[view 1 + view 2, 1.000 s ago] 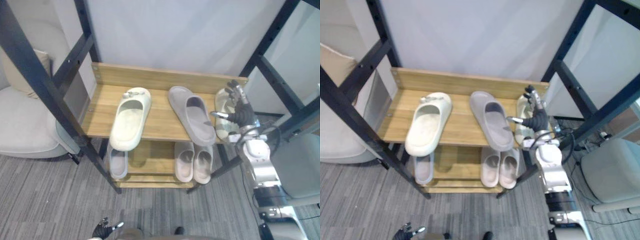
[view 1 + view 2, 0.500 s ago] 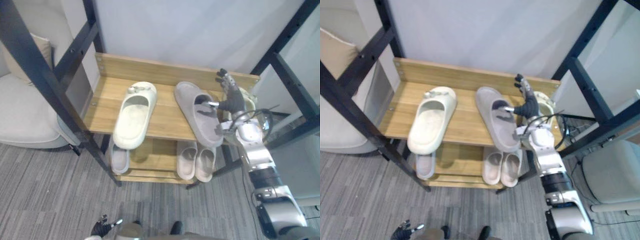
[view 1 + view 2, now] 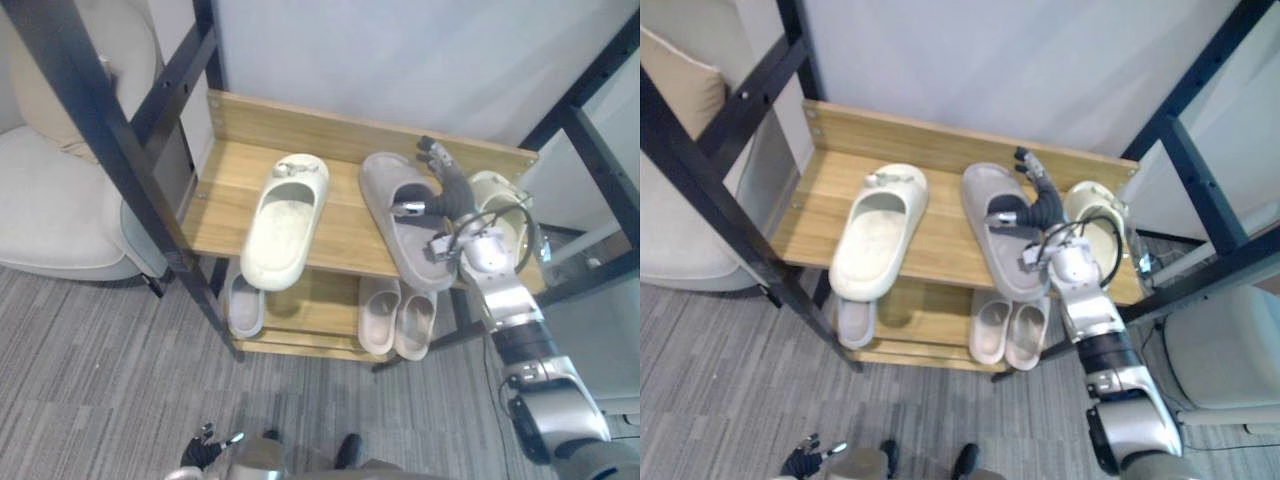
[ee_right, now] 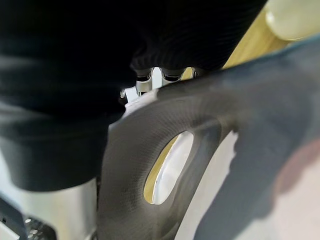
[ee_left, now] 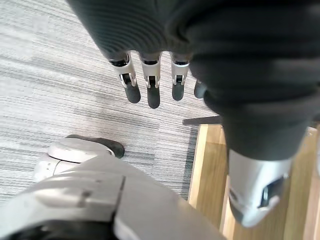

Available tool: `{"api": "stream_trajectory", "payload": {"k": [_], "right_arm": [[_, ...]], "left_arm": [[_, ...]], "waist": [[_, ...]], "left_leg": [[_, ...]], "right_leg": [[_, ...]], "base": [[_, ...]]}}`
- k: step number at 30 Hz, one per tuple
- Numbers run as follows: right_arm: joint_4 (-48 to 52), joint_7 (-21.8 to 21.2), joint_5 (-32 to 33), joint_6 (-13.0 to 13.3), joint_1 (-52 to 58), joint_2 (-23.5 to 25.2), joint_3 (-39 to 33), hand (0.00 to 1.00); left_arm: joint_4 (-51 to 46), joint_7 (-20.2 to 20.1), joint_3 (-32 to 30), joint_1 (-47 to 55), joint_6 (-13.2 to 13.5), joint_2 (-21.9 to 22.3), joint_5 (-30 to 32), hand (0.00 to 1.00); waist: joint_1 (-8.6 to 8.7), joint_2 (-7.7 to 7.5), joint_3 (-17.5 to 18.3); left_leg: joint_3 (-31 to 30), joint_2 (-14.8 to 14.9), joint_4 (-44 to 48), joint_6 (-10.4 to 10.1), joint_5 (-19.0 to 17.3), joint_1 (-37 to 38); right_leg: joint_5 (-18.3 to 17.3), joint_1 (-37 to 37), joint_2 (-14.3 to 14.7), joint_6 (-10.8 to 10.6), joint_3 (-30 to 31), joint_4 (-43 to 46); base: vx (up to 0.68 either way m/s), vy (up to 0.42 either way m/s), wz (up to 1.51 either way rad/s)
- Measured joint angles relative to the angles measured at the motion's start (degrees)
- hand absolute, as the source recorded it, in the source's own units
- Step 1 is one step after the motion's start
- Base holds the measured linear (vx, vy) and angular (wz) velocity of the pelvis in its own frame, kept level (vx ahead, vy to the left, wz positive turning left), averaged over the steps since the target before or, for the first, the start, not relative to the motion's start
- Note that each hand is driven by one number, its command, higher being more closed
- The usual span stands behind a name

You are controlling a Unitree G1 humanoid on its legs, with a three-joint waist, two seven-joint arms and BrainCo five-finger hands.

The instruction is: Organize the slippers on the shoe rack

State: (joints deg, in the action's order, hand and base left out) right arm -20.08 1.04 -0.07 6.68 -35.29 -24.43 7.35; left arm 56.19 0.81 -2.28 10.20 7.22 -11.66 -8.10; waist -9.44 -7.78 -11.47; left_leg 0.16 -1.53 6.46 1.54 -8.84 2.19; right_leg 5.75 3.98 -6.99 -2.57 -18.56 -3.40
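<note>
On the shoe rack's top shelf [image 3: 340, 228] lie a cream slipper [image 3: 281, 224] at the left, a grey slipper [image 3: 416, 256] in the middle and a second cream slipper [image 3: 1086, 201] at the right end. My right hand [image 3: 449, 196] rests against the grey slipper's strap from its right side, fingers straight and the thumb laid over the strap. In the right wrist view the grey strap [image 4: 165, 125] sits close in front of the fingers [image 4: 143, 76]. My left hand [image 3: 204, 457] hangs low over the carpet, its fingers [image 5: 152, 89] straight and holding nothing.
The lower shelf holds one pale slipper [image 3: 245, 305] at the left and a pale pair [image 3: 397, 316] at the right. Black frame posts [image 3: 105, 135] cross in front of the rack on both sides. A light armchair [image 3: 55, 205] stands to the left. Grey carpet lies below.
My right hand has moved left, from the right cream slipper onto the grey slipper's strap. The whole picture has shifted too, so the camera has moved.
</note>
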Motion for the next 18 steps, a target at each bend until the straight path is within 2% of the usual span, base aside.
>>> {"api": "stream_trajectory", "payload": {"k": [9, 18], "right_arm": [[-2.52, 1.07, -1.06, -0.20, -3.96, 1.00, 3.37, 1.00], [-1.96, 1.28, -1.77, -0.11, -4.86, 1.82, 4.37, 1.00]], "left_arm": [[0.09, 0.03, 0.00, -0.32, 0.10, -0.83, -0.98, 0.00], [0.06, 0.07, 0.04, -0.43, 0.09, -0.83, -1.02, 0.00]], "waist": [[-0.64, -1.47, -1.89], [-1.26, -1.50, -1.88]], "left_leg": [[-1.11, 0.71, -5.89, -1.31, 4.24, 1.03], [-0.92, 1.42, -6.44, -1.80, 4.68, 1.80]], "right_leg": [[-0.01, -1.18, 0.61, 0.00, -0.31, 0.03], [0.00, -0.84, 1.23, 0.00, -0.08, 0.17]], "base": [[-0.07, -0.044, 0.05], [-0.01, -0.009, -0.01]]}}
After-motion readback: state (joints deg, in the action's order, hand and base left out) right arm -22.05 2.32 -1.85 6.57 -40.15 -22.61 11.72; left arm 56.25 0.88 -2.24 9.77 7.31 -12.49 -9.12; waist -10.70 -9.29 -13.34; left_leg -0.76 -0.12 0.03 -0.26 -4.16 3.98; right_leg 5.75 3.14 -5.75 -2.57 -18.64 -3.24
